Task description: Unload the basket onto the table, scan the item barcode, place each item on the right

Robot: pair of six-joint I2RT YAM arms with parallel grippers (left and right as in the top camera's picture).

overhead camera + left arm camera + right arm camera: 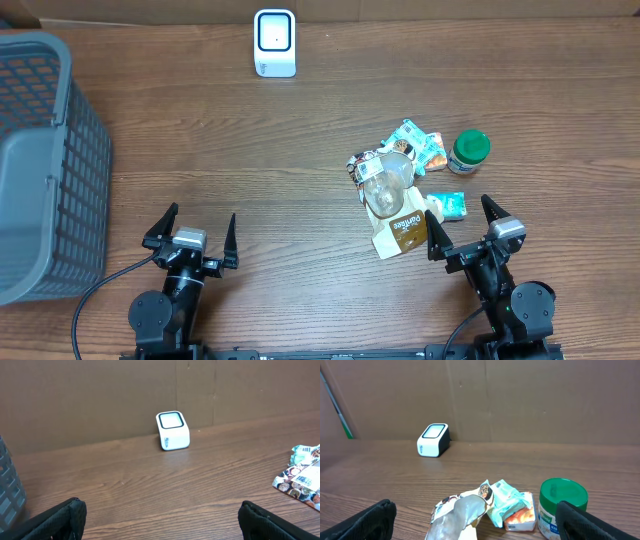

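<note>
Over on the left, a grey plastic mesh basket (85,180) sits on the wood-grain table (250,170), and a brown cardboard wall (100,400) runs along the back.

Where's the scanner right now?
In the overhead view, the scanner stands at the far edge of the table, left of centre, apart from the item pile.

The table (300,160) is seen as matt, grained wood, and the scanner (275,43) far ahead of the left fingers (163,225) as smooth glossy white plastic. Just ahead of the right fingers (496,213), shiny crinkled packets (395,195) and a green plastic-lidded jar (468,152) are found.
</note>
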